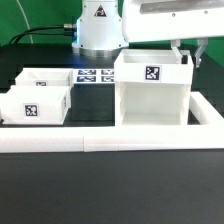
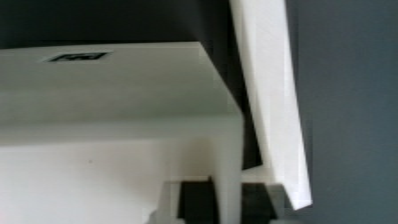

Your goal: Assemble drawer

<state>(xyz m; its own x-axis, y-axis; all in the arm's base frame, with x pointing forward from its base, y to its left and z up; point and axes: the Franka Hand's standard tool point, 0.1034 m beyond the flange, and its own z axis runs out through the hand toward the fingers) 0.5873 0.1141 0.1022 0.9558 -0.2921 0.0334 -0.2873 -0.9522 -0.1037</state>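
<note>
I'm working over a black table [image 1: 110,185] ringed by a low white rail [image 1: 100,140], with the arm's white base [image 1: 98,25] at the back. Farthest from the fingers, toward the exterior view's left, two small drawer boxes sit close together: the nearer box [image 1: 35,105] shows a tag on its front, and the rear box [image 1: 45,77] sits just behind it. Between them and the fingers the marker board [image 1: 97,76] lies flat, right beside the rear box. Next comes the tall open-fronted case [image 1: 150,95], standing upright just inside the rail with bare table in front of the rail. The gripper [image 1: 187,58] hangs at the top edge of the case's side wall [image 1: 186,95], one finger on each side of it. Only the wrist view shows that side wall [image 2: 267,90] edge-on, running down to the dark fingers [image 2: 192,200], with a tag [image 2: 80,57] on the white surface beyond and dark open room on the wall's outer side. The jaws are closed on the wall, and the pads press on it.
</note>
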